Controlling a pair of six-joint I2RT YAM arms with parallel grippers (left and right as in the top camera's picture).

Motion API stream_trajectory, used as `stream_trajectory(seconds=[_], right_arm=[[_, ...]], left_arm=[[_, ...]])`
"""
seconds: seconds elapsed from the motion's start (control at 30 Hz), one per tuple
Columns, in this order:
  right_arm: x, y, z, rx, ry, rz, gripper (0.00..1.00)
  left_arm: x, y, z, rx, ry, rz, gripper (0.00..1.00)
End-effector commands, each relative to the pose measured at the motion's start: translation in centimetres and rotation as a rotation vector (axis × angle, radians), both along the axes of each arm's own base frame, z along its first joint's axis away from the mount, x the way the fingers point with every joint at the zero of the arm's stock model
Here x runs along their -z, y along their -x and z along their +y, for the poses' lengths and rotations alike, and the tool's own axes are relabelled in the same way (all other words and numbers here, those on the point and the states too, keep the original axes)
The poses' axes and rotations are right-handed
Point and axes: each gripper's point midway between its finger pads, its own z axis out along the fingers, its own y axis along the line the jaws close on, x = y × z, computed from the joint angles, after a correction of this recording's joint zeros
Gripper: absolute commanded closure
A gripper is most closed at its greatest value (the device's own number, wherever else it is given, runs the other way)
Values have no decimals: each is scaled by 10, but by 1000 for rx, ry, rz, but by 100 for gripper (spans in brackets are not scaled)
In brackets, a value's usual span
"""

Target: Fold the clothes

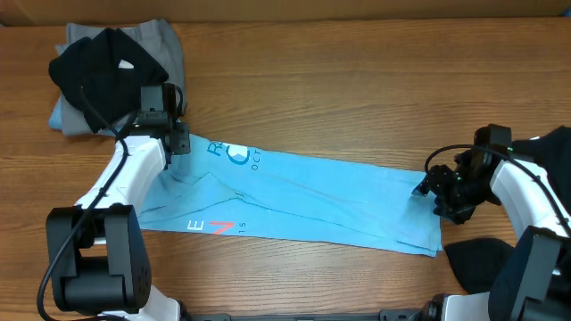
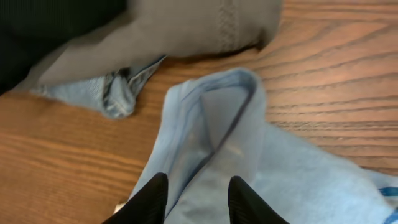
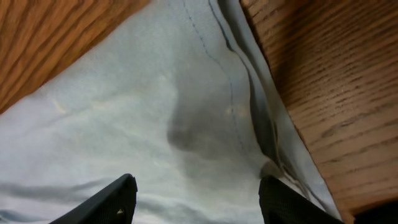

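T-shirt [image 1: 303, 192]: left gripper [image 2: 199, 185] half-closed, fold below jaws, not held; right gripper [image 3: 198, 185] wide, empty, hem below jaws; pinch both edges, lift together.

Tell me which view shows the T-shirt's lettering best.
Overhead: both prints on the sky-blue T-shirt, the coral-red lettering and the upper lettering, are visible. Left wrist catches only a print scrap at its edge; right wrist shows plain cloth.
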Motion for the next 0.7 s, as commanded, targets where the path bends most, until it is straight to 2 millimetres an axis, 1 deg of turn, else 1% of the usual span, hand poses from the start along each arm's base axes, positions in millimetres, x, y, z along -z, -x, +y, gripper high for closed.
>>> stream_trajectory(seconds=[0.0,0.13,0.27,0.33,0.37,0.43,0.47,0.57,0.63,0.67], right_arm=[[-1,0,-1,13,12,-22,34],[2,-1,-2,14,14,-31,35],[9,0,-2,39,15,-33,42],[15,1,-1,69,14,-31,52],[19,1,-1,76,16,-38,55],[23,1,-1,89,17,-48,55],[25,1,-1,93,18,-53,56],[26,0,-2,93,19,-57,57],[26,0,-1,93,19,-56,57],[26,0,-1,92,19,-56,57]], left_arm=[[13,-2,-8,65,46,19,64],[20,-5,-7,67,88,16,61],[32,-2,-1,51,118,39,62],[36,-1,4,39,120,49,64],[37,-1,6,33,122,51,65],[37,-1,10,23,121,46,67],[36,-2,12,19,123,38,72],[36,-5,6,38,173,28,83],[36,-6,-4,65,236,21,83],[36,-6,-8,77,263,19,79]])
